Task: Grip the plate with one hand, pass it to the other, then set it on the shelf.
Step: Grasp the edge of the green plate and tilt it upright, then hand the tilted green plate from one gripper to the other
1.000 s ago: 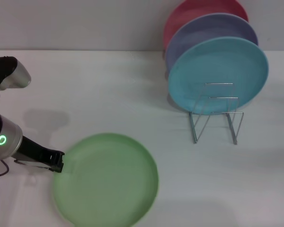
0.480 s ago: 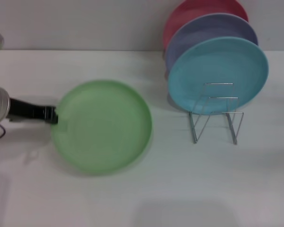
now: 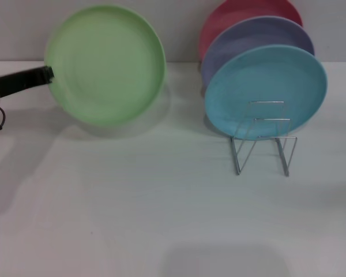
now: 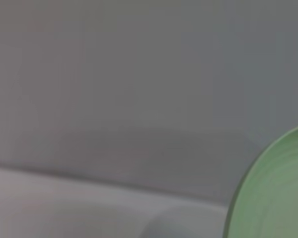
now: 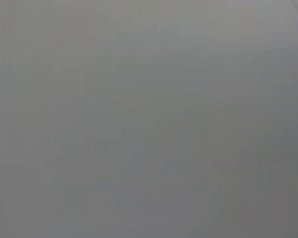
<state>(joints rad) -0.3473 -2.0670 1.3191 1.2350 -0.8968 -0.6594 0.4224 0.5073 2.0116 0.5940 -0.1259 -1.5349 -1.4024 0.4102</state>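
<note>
One tool, your left tool (image 3: 48,74), pinches the green plate (image 3: 105,63) by its rim, far from the shelf (image 3: 264,138). It looks light, stiff and slippery; grab the other rim.

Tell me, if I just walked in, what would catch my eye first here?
Probably the big light green plate held up off the white table at the far left, pinched at its edge by the left gripper. Next, to the right, a light blue plate stands upright in a small wire rack, with a lavender plate and a red plate behind it.
</note>
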